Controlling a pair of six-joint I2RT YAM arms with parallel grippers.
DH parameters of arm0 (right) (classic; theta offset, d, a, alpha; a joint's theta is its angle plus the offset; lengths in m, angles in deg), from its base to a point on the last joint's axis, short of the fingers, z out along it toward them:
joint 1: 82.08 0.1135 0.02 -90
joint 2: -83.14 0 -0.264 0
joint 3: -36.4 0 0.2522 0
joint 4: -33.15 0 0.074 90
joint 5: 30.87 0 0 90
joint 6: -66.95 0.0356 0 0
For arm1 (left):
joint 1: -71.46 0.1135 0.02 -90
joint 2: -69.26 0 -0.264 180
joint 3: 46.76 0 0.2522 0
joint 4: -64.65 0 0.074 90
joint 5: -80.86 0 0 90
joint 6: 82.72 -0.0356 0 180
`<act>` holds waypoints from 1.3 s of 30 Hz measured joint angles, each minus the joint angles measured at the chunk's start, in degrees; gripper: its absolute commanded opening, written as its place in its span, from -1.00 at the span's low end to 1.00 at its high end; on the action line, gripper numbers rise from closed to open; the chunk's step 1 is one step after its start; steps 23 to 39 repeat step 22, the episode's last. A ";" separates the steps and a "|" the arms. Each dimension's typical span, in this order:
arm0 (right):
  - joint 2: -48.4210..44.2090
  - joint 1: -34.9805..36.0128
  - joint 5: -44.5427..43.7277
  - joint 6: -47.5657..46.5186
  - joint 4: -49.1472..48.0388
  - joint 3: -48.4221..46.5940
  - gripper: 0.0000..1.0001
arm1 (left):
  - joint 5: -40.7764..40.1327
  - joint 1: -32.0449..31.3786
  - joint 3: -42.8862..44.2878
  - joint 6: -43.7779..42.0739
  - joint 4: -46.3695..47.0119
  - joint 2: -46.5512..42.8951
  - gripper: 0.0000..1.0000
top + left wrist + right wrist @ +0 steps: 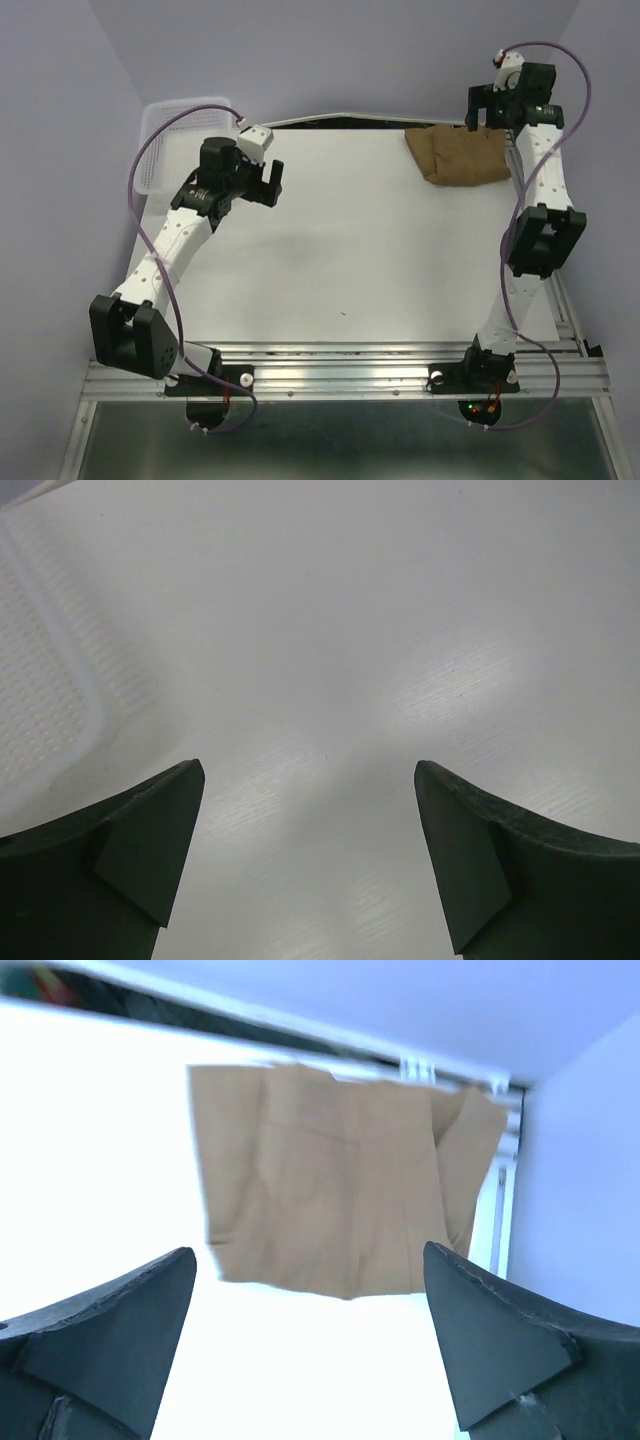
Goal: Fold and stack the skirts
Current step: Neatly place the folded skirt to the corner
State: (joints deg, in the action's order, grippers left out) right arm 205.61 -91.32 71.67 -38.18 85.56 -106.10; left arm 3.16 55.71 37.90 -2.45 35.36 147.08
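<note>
White mesh basket (160,135) far left, tan skirt (462,155) well apart

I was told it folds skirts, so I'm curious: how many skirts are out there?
1. A tan skirt lies folded at the far right corner of the table. Another could be hidden beneath it; these views cannot tell.

Robot lab test cell. Left arm (170,240) and right arm (535,200) are bolted to aluminium rails (350,372) at the near edge of a white table (350,250). Plain pale walls (350,50) box the table in on three sides. Purple cables (545,43) loop off the arms. Small lights (470,408) glow at the right base. White mesh basket (155,130) at far left corner.
</note>
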 measured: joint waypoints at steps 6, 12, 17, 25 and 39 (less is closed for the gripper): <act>-25.20 1.31 8.90 1.68 0.28 25.22 1.00 | 1.09 0.00 0.07 0.63 2.75 3.82 0.97; -40.83 6.93 13.05 3.98 -0.72 61.33 1.00 | 0.96 0.00 -4.92 0.79 7.87 4.17 0.97; -46.58 7.72 12.85 4.66 0.74 75.23 1.00 | 0.76 0.00 -12.00 0.72 8.39 3.37 0.97; -51.91 7.74 12.74 5.09 -0.48 77.24 1.00 | 0.72 0.00 -16.26 0.48 8.41 -1.84 0.97; -51.91 7.74 12.74 5.09 -0.48 77.24 1.00 | 0.72 0.00 -16.26 0.48 8.41 -1.84 0.97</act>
